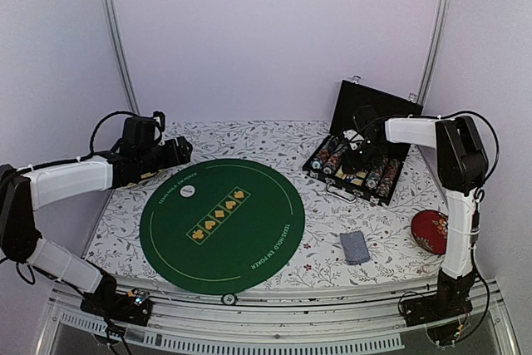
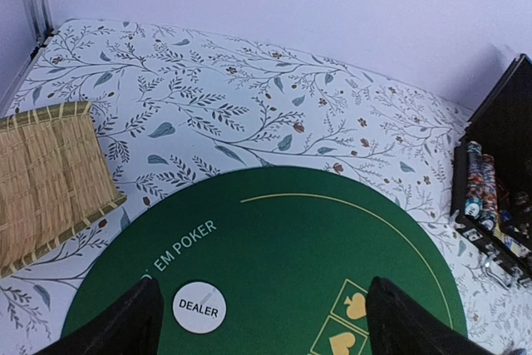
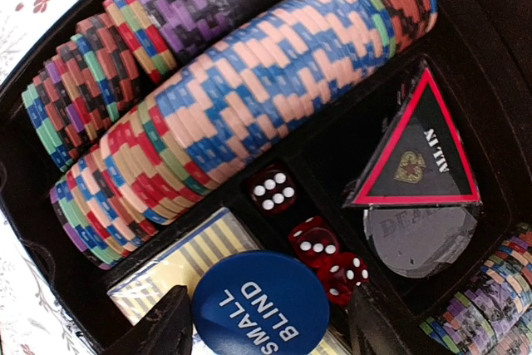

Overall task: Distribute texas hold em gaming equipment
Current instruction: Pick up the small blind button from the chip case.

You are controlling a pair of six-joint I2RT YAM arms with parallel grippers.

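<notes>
Observer: Overhead view first. Which step is in hand?

Operator: Fetching the blind button, by my reading. My right hand [image 1: 359, 149] is down inside the open chip case [image 1: 391, 114] at the far right of the counter [image 1: 332, 214]. My left hand [image 1: 179, 152] hovers off the far-left rim of the green poker mat [image 1: 220, 224]. Count: one mat, one white dealer button [image 1: 188, 190] on it, one face-down card deck [image 1: 355, 247] right of the mat, one red disc [image 1: 432, 231].

Observer: Left wrist?

Operator: Left fingers [image 2: 125, 326] are wide apart with nothing between them. The dealer button lies on the mat just below. One bamboo mat [image 2: 46, 180] at the left.

Observer: Right wrist?

Operator: One blue SMALL BLIND button [image 3: 262, 305] sits between my right fingers [image 3: 162, 326]. I cannot tell whether they bear on it. Also in the case are three red dice [image 3: 312, 243], one ALL IN triangle [image 3: 413, 151], one grey disc [image 3: 418, 239] and one yellow-striped deck [image 3: 179, 268]. Two full chip rows [image 3: 249, 114] show, plus part of a third.

Observer: Next move?

Operator: My judgement: secure the button, lift it clear of the case wall, and carry it to the mat near the dealer button.
</notes>
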